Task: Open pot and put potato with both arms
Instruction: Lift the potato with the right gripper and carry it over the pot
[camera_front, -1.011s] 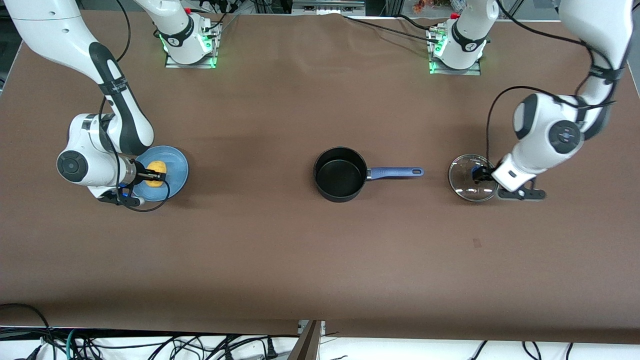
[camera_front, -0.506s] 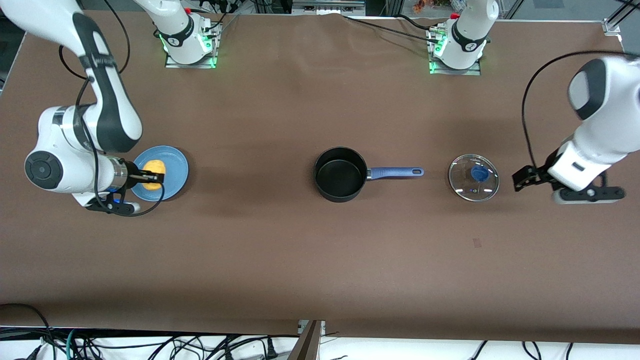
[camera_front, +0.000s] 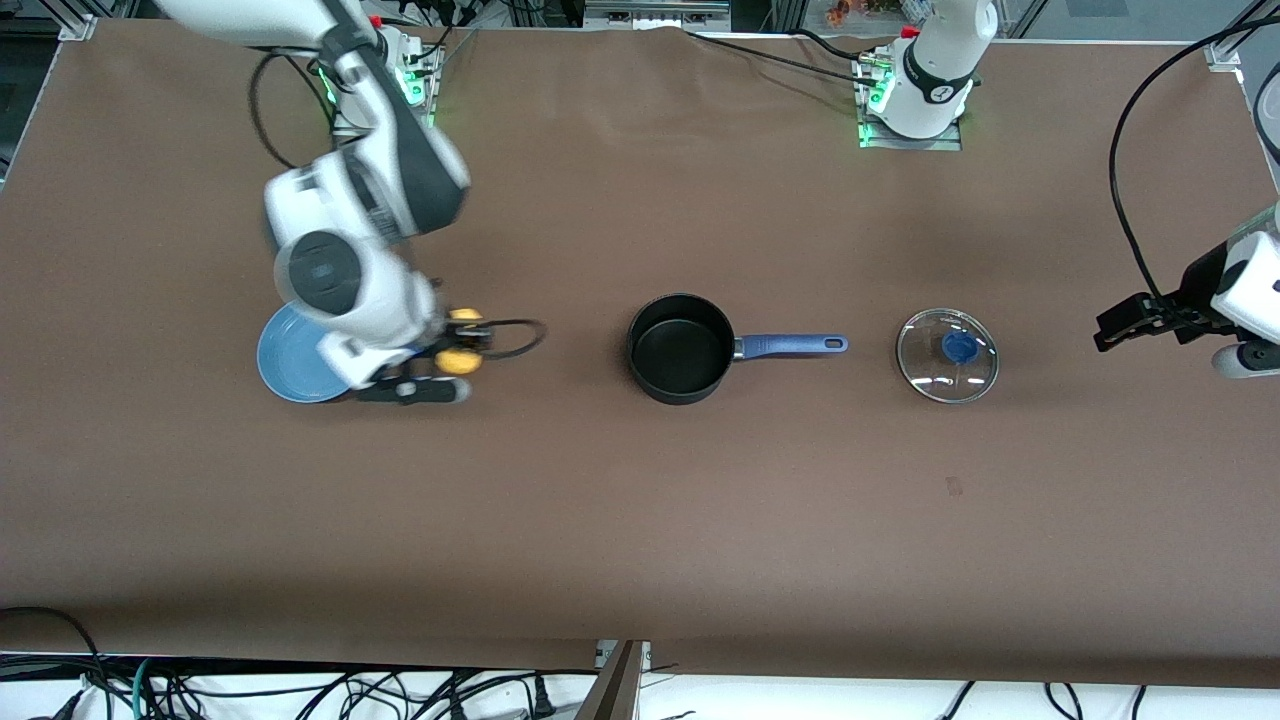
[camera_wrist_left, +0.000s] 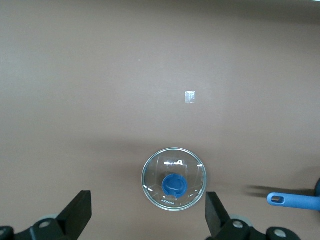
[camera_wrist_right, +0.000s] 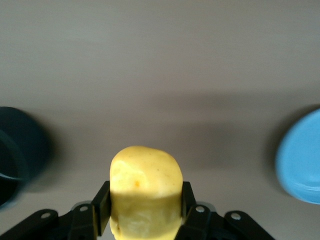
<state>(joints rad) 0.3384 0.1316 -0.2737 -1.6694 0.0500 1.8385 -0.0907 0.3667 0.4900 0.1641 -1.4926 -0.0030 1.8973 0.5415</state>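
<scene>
On the brown bench (camera_front: 640, 520) in the front view, the small round black saucepan with a long blue handle (camera_front: 680, 348) stands uncovered at the middle, between the flat blue plate (camera_front: 285, 355) and the round glass lid with a blue knob (camera_front: 947, 355), while the right tool (camera_front: 462, 342) clamps the lumpy yellow potato (camera_front: 462, 360) over bare bench between plate and saucepan. In the left wrist view, the left tool (camera_wrist_left: 147, 212) hangs spread wide above the lid (camera_wrist_left: 174, 179). In the right wrist view, black fingers (camera_wrist_right: 102, 205) pinch the potato (camera_wrist_right: 145, 192).

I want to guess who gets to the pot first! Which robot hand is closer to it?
The right. The right gripper, holding the potato, is up between the blue plate and the pot. The left gripper is past the glass lid, at its end of the table.
</scene>
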